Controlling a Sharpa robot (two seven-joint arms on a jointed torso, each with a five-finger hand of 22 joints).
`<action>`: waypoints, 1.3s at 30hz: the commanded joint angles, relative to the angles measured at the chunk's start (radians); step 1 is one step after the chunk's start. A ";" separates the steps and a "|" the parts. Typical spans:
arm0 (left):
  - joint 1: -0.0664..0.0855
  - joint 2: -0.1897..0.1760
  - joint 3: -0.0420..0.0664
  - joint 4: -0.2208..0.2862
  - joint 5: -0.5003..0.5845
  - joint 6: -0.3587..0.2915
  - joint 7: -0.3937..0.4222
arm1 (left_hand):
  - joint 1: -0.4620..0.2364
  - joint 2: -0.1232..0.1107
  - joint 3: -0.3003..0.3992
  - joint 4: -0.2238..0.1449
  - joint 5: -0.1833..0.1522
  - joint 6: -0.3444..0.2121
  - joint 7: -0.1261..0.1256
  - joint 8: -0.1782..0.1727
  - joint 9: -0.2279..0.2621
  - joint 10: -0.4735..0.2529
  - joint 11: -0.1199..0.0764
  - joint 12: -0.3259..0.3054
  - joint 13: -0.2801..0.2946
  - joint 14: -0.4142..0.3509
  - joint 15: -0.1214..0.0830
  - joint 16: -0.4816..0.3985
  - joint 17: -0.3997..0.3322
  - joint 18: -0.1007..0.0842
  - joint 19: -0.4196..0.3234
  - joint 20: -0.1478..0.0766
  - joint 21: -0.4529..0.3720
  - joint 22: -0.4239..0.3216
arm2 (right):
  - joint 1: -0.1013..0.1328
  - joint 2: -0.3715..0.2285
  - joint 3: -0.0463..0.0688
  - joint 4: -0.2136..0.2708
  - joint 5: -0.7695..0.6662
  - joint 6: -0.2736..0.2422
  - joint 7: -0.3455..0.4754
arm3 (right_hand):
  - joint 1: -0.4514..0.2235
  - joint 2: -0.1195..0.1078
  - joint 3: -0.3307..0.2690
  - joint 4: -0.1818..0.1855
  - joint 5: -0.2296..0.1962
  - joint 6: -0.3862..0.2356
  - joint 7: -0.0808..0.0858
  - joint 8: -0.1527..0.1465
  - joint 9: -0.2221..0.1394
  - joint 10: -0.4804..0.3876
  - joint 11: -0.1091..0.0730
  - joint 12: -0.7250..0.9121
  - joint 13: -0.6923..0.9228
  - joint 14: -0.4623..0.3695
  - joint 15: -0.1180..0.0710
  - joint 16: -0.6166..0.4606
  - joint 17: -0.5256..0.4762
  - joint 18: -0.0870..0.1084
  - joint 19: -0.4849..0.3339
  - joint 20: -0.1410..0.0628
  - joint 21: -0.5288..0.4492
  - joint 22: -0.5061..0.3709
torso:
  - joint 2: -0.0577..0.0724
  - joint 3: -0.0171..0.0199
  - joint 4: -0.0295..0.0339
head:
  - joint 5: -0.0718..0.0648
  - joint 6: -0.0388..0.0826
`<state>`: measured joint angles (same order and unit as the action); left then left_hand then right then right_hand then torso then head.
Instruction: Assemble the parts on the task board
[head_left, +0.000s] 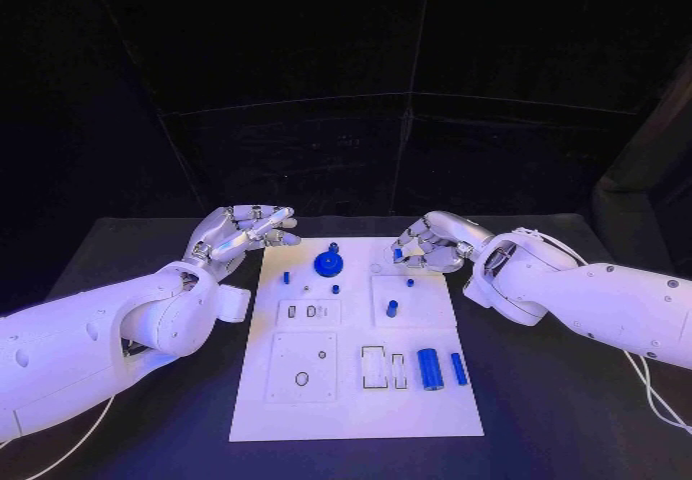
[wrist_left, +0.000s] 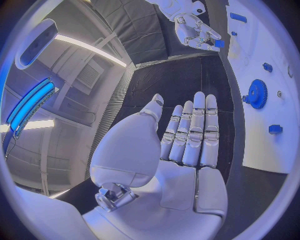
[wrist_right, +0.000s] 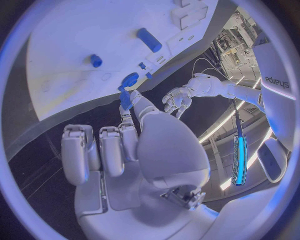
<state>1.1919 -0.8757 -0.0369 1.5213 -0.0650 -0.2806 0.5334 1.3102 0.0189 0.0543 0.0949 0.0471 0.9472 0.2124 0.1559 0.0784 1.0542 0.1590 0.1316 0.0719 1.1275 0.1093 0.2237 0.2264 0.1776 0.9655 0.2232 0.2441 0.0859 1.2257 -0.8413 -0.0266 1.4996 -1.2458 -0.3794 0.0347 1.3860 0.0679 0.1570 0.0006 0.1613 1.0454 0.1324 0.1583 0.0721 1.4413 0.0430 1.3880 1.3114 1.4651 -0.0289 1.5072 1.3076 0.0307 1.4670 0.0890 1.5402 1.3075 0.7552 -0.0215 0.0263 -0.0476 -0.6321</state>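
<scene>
The white task board lies in the middle of the table. A blue gear stands on a peg near its far edge, with small blue pegs around it. My right hand hovers over the board's far right corner and pinches a small blue part between thumb and a finger. My left hand hangs just off the board's far left corner, fingers stretched out and holding nothing. A blue cylinder and a thinner blue bar lie at the board's near right.
Rectangular recesses and an oval hole mark the board's near half. A short blue peg stands on the right middle plate. Black table surrounds the board on all sides.
</scene>
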 joint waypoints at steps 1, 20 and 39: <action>0.004 0.001 0.001 0.002 0.004 0.013 0.002 | 0.002 0.012 0.000 -0.004 0.000 0.006 0.000 -0.006 -0.001 0.007 -0.002 -0.004 -0.001 0.005 -0.002 -0.003 0.001 0.006 0.006 -0.002 -0.004 -0.002 | 0.004 0.025 0.000 0.023 -0.065 -0.039 -0.095 | -0.009 -0.004 0.015 0.006 0.005 0.001 -0.007 -0.002 0.001 -0.005 -0.002 -0.003 0.071 0.073 0.000 -0.004 0.106 -0.014 0.059 -0.007 0.002 0.193 | -0.003 -0.0047 0.0046 | 0.003 -0.003; 0.014 0.017 0.001 -0.010 0.004 0.012 0.003 | 0.003 0.013 0.000 -0.005 0.000 0.007 -0.001 -0.006 -0.001 0.008 -0.002 -0.005 -0.001 0.005 -0.002 -0.004 0.002 0.006 0.006 -0.002 -0.004 -0.002 | -0.008 0.251 -0.030 -0.023 -0.216 0.058 -0.239 | -0.018 -0.013 0.020 0.007 0.000 -0.003 -0.004 -0.008 0.000 -0.006 0.000 -0.006 0.070 0.073 0.001 -0.005 0.105 -0.014 0.060 -0.006 0.002 0.193 | -0.002 -0.0023 0.0035 | 0.044 -0.024; 0.016 0.022 0.001 -0.019 0.004 0.016 0.005 | 0.005 0.014 0.000 -0.007 0.000 0.007 -0.001 -0.006 -0.002 0.009 -0.002 -0.006 -0.001 0.005 -0.002 -0.005 0.002 0.006 0.007 -0.002 -0.005 -0.003 | -0.039 0.311 -0.050 -0.043 -0.289 0.064 -0.246 | -0.031 -0.024 0.023 0.011 -0.010 -0.005 -0.002 -0.014 -0.001 -0.007 0.002 -0.008 0.069 0.073 0.003 -0.006 0.103 -0.013 0.057 -0.005 0.000 0.189 | -0.002 -0.0019 0.0023 | 0.050 -0.035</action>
<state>1.2061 -0.8546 -0.0368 1.5023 -0.0624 -0.2770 0.5316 1.3153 0.0240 0.0544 0.0950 0.0471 0.9472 0.2124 0.1559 0.0778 1.0578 0.1553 0.1316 0.0722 1.1275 0.1094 0.2237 0.2280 0.1776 0.9655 0.2233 0.2441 0.0841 1.1859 -0.5321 -0.0764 1.4552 -1.5090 -0.3196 -0.2155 1.3617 0.0435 0.1744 0.0126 0.1529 1.0398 0.1317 0.1471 0.0691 1.4414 0.0430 1.3843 1.3084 1.4651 -0.0287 1.5072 1.3074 0.0307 1.4671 0.0892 1.5402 1.3074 0.7532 -0.0234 0.0283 0.0026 -0.6657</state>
